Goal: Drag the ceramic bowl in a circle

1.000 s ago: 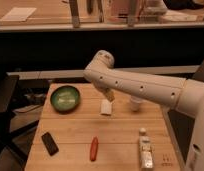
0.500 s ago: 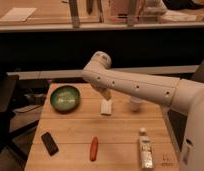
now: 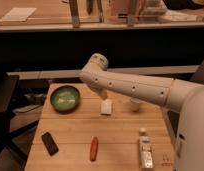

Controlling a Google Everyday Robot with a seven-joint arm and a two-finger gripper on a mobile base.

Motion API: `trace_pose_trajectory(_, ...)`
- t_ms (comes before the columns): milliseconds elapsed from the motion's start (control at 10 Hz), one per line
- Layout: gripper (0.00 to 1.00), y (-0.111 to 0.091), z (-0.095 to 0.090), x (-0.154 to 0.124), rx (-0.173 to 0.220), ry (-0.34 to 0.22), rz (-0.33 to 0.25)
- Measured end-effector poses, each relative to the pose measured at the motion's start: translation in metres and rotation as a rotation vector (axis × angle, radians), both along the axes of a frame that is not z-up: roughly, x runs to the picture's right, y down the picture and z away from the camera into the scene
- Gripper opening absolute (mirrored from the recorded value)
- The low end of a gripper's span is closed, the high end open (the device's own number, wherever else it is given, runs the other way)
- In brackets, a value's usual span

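A robotics test area in what looks like an office or lab: a pale wooden slatted table (image 3: 120, 131) stands alone before a long dark counter (image 3: 95, 47) topped by a grey rail (image 3: 55, 26) with metal posts (image 3: 75, 14). Unrelated items lie spread out on the table: a round green glazed ceramic bowl (image 3: 65, 97), a small white block (image 3: 106, 107), a white cup (image 3: 136, 104), a flat black slab (image 3: 50, 143), a red-orange stick (image 3: 94, 148) and a pale bottle on its side (image 3: 145, 151). The white jointed robot arm (image 3: 135, 89) reaches across, its gripper (image 3: 102, 95) hanging high above the table, right of the bowl.
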State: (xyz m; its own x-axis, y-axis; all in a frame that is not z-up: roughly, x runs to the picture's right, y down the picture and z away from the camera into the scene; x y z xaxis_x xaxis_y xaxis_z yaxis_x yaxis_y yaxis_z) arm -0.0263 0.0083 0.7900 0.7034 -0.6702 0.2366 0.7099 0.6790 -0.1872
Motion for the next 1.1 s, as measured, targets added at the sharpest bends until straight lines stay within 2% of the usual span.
trace_pose_trajectory(1100, 0.80, 0.004, 0.035, -0.029, 0.012, -0.106, -0.066)
